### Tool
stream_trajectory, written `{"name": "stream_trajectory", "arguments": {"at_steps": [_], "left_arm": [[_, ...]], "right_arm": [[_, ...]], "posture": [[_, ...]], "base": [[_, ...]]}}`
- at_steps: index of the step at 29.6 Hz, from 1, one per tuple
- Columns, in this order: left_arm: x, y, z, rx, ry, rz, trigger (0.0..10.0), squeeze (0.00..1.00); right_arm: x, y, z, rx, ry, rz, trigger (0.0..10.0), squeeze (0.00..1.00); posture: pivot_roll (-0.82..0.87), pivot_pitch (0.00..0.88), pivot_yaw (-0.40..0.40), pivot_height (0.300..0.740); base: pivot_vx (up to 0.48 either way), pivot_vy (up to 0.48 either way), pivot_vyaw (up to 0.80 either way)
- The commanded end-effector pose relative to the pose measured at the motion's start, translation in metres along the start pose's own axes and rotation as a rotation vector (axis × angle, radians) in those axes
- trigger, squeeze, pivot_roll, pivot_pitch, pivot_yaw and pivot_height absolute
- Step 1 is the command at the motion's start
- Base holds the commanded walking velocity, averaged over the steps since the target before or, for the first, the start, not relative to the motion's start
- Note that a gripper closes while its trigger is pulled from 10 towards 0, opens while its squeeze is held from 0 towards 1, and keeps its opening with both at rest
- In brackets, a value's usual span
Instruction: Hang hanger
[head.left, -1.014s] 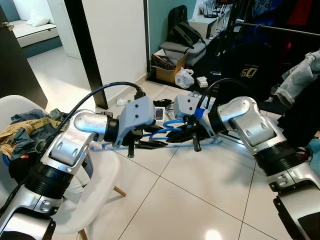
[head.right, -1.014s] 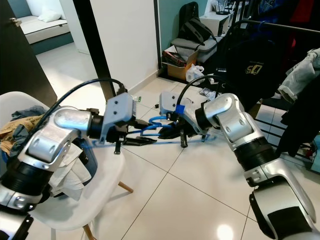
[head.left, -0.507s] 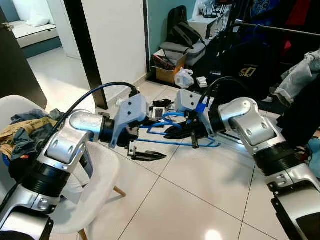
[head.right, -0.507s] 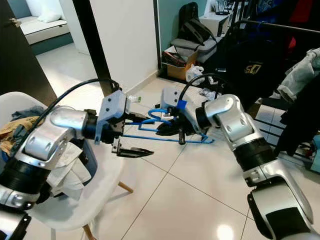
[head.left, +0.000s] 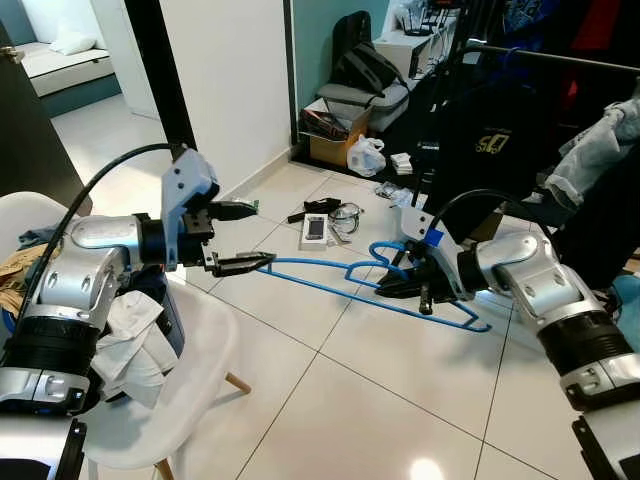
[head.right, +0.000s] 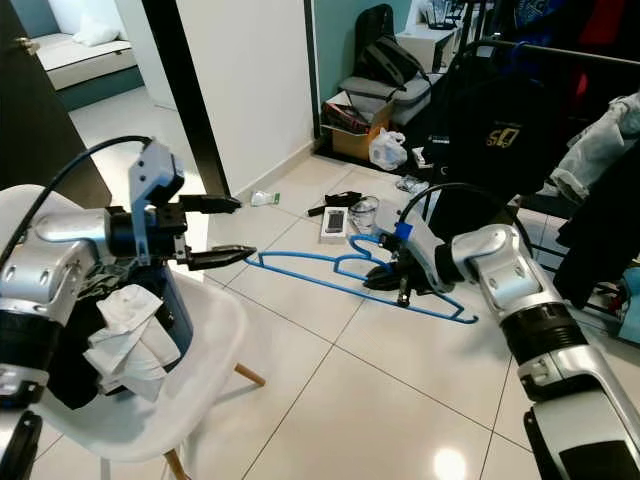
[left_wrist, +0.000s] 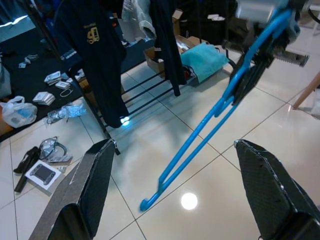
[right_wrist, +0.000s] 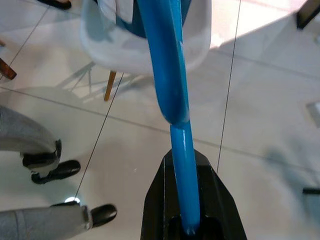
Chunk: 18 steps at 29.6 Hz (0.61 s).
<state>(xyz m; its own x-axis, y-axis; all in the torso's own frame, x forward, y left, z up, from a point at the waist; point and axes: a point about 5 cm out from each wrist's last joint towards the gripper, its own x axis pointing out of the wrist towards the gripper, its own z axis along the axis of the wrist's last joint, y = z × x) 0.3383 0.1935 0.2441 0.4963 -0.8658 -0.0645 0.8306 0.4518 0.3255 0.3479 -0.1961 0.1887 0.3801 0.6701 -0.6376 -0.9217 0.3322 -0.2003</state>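
Observation:
A blue hanger (left_wrist: 200, 136) hangs level above the tiled floor, in front of me. My right gripper (head.left: 400, 288) is shut on its bar near the hook, and the blue bar (right_wrist: 172, 75) runs out between the black fingers. My left gripper (head.left: 245, 237) is open at the left. The hanger's left tip lies just beyond its lower finger (head.left: 240, 265), with no contact visible. At the far right, a dark clothes rail (head.left: 560, 56) carries a black T-shirt (head.left: 490, 130) and other garments.
A white chair (head.left: 200, 370) piled with clothes stands at my left. A phone (head.left: 314, 229), cables and small items lie on the floor ahead, with boxes and bags by the wall. A person's shoes (right_wrist: 50, 167) stand on the tiles near the chair.
My left gripper let go of the hanger, opened and drew back to the left. The right gripper carried the hanger to the right and lower, toward the rail.

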Motion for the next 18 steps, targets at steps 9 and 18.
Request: {"name": "stream_trajectory", "arguments": {"at_steps": [9, 18], "left_arm": [[-0.008, 0.027, -0.029, -0.243, -0.159, 0.555, 10.0, 0.00], [-0.002, -0.013, -0.102, -0.536, -0.097, 0.814, 10.0, 0.00]], "right_arm": [[0.009, -0.021, -0.055, 0.366, 0.007, -0.485, 10.0, 0.00], [0.017, -0.015, -0.076, 0.492, -0.087, -0.685, 10.0, 0.00]], "posture": [[-0.05, 0.000, 0.017, 0.740], [-0.05, 0.000, 0.020, 0.740]], "base": [[0.000, 0.000, 0.00], [0.000, 0.000, 0.00]]}}
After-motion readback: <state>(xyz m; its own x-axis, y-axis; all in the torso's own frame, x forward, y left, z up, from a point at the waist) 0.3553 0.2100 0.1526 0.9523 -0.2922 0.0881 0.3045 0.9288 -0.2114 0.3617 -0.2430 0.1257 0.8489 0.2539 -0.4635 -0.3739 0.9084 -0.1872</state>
